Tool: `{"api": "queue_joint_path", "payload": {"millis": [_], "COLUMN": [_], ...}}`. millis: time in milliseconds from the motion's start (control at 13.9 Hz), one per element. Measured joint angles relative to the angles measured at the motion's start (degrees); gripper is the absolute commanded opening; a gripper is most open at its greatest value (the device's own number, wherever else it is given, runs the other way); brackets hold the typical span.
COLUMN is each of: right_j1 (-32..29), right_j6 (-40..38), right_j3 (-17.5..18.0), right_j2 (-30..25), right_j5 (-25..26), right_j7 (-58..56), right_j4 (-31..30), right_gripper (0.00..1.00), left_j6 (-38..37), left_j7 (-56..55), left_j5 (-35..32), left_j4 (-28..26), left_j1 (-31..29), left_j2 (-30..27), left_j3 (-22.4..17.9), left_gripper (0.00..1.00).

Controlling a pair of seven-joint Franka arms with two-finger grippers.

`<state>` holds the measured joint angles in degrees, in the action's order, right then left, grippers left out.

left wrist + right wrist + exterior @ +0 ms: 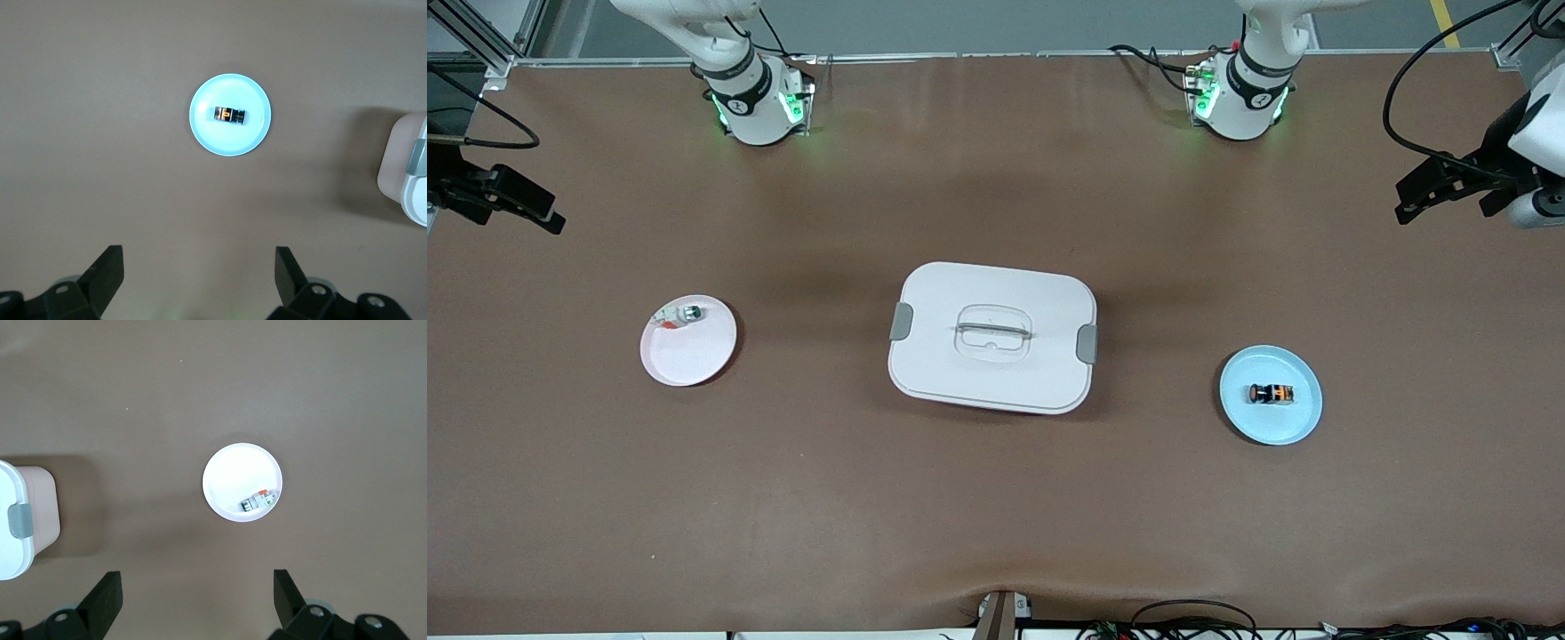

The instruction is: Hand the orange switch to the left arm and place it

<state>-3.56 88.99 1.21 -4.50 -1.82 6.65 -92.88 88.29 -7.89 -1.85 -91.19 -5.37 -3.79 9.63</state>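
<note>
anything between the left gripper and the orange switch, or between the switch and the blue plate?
Left gripper, open, has the box between it and the orange switch on the pink plate. Toward the blue plate, the box sits mid-table directly between the plates. Right gripper waits open.

a brown mat covers the tabletop (996, 498), lit evenly with soft shadows at its middle. a grey floor (996, 22) with a yellow line (1440, 22) shows along the top, and black cables (1192, 622) trail along the lower edge.
</note>
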Motion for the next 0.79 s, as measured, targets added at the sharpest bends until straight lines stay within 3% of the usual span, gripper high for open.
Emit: {"api": "queue_joint_path", "payload": {"millis": [790], "right_j1": [0.0], "right_j6": [0.0], "right_j3": [-0.3], "right_j2": [-0.1], "right_j5": [0.4], "right_j7": [-0.9], "right_j4": [0.0], "right_gripper": [1.00], "left_j6": [-2.4], "left_j7": [-0.1], "left_j5": [0.0], "left_j4": [1.2], "left_j1": [0.0], "left_j2": [0.0], "left_j3": [0.2], "left_gripper": [1.00]}}
